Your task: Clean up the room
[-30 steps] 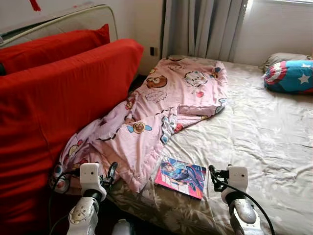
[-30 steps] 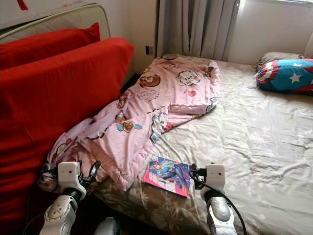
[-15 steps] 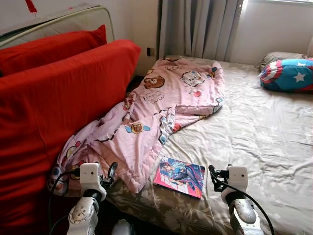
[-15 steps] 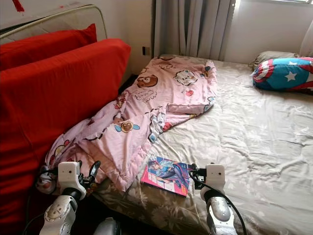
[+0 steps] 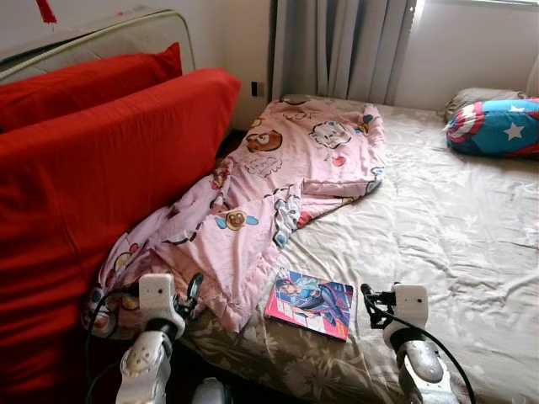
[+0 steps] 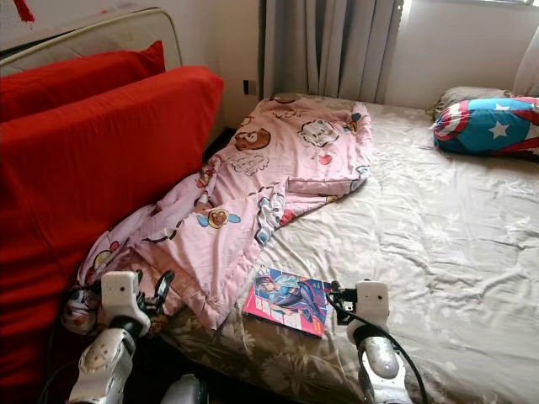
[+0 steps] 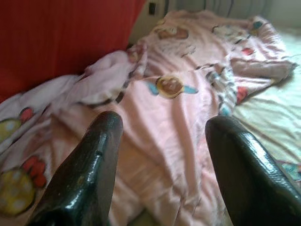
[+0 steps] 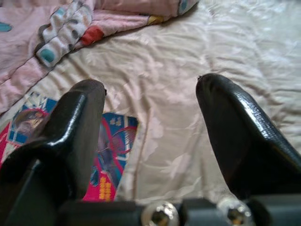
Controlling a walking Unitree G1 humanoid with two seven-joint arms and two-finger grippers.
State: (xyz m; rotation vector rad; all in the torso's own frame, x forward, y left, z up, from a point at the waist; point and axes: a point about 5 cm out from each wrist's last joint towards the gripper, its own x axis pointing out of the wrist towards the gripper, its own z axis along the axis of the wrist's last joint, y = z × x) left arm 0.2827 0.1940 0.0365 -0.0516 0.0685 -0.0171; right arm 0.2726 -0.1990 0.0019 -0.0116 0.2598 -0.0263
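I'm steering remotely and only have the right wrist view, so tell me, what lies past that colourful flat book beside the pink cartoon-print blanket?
Observer: The pink cartoon-print blanket runs up the bed's left side and spills off its near corner against a big red cushion.
Operator: Where is the book relative to my grippers?
Observer: The colourful flat book lies near the bed's front edge, just left of the right gripper, which is open.
Operator: And the left gripper?
Observer: The left gripper is open over the blanket's hanging corner, touching nothing.
Operator: Anything else on the bed?
Observer: A blue star-patterned pillow sits at the far right.
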